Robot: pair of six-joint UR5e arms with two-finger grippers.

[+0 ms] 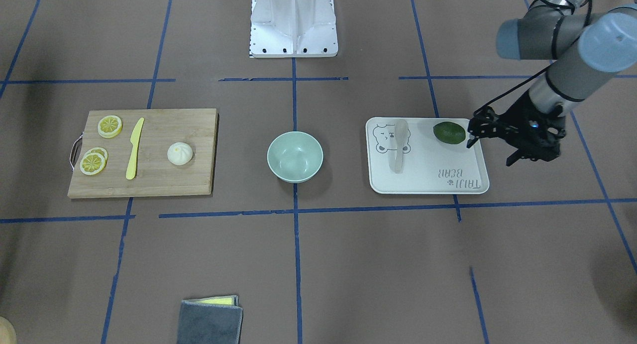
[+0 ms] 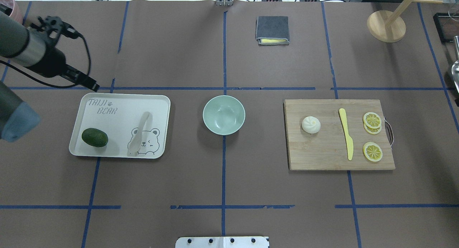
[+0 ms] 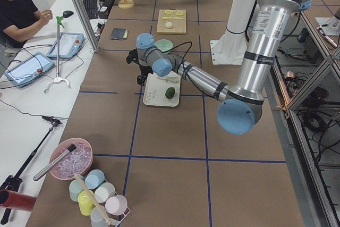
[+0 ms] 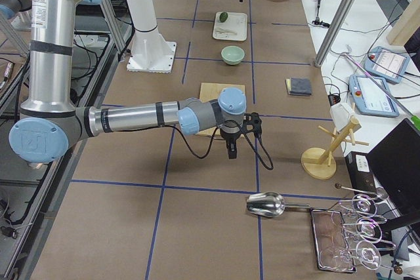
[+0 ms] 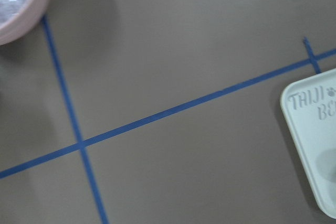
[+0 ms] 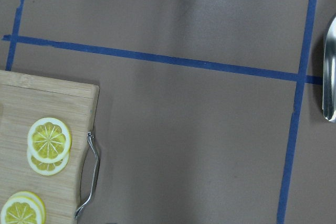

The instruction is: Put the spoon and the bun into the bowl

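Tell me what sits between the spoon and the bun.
The green bowl, empty, sits between the spoon and the bun, as the overhead view shows.

Robotics lab: tape-gridded table (image 2: 172,50), an operator's tablets (image 3: 66,44) alongside.

even light — soft shadows, sharp

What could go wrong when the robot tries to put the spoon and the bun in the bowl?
The spoon lies flat on the tray, so a grab might scrape the tray or slip off. The bun is round and might roll across the cutting board if nudged. Either could bounce out of the bowl if dropped from high up.
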